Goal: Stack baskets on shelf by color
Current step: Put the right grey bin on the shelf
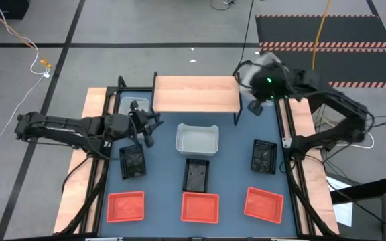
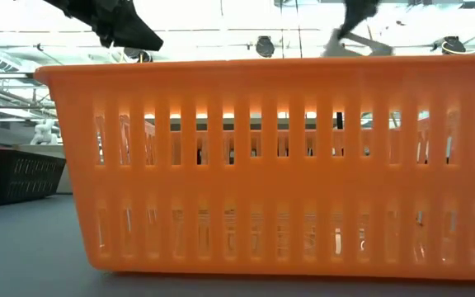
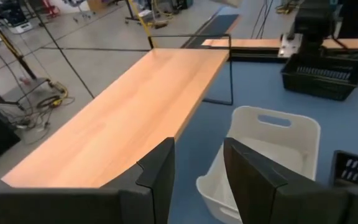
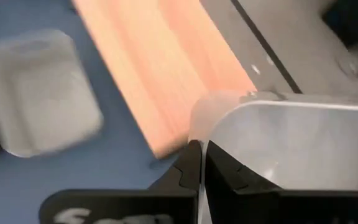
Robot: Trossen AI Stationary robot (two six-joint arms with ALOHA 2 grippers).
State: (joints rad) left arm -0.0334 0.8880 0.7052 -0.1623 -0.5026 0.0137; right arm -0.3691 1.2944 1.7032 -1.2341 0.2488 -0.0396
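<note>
The blue tabletop [image 1: 233, 154] is carrying everything. The shelf [image 1: 196, 94] is standing at its far edge, its plank top bare. A white-grey basket [image 1: 197, 139] is sitting on the tabletop just in front of the shelf, and another white-grey basket [image 1: 131, 105] is lying beside the shelf's left end.

The right arm is reaching in over the shelf's right end, and the right gripper [image 4: 199, 171] is holding its jaws closed on the rim of a third white-grey basket [image 4: 291, 143], lifted in the air beside that end of the plank. The left gripper [image 3: 197, 168] is hovering near the shelf's left front corner with its jaws parted and nothing between them.

Three black baskets are sitting mid-table: one at left [image 1: 132, 162], one in the middle [image 1: 196, 175], one at right [image 1: 264, 156]. Three red-orange baskets are lining the near edge: left [image 1: 125, 206], middle [image 1: 200, 206], right [image 1: 265, 203]. In the low view the middle red-orange one is filling nearly the whole picture.
</note>
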